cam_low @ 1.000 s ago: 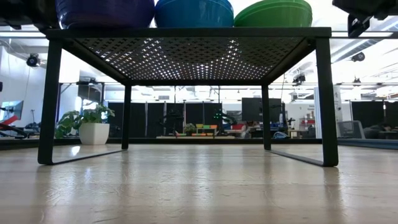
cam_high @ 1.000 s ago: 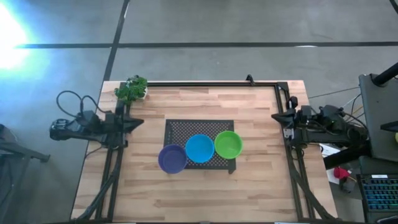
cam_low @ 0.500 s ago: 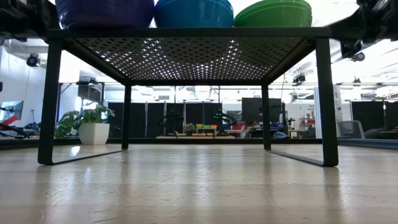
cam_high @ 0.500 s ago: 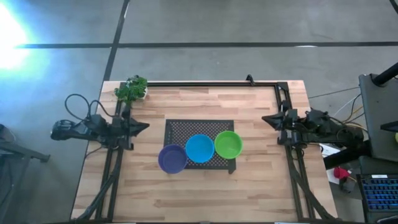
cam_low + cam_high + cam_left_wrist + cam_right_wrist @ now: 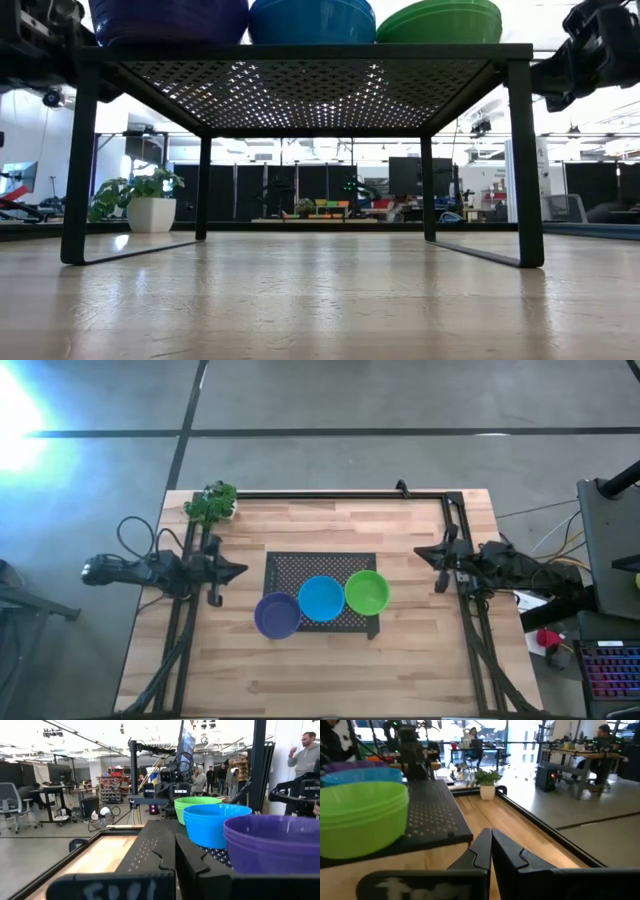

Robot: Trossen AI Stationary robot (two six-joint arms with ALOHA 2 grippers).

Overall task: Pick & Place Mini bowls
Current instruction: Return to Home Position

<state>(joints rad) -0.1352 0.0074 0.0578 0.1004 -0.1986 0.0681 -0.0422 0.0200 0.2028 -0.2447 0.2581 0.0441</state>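
Looking straight down, the high view showed purple mini bowls [image 5: 277, 615], blue mini bowls [image 5: 321, 599] and green mini bowls [image 5: 367, 591] side by side along the near edge of a black mesh shelf [image 5: 300, 565] mid-desk [image 5: 330, 670]. Only the low view revealed the legs raising that shelf above the desk. Only the wrist views revealed doubled rims on the green and purple. The left pincer [image 5: 238, 570] hung off the shelf's left side and the right pincer [image 5: 422, 552] off its right, both apart from the bowls. Each wrist view showed its fingers pressed together, holding nothing. A small plant [image 5: 211, 503] stood at the far left corner.
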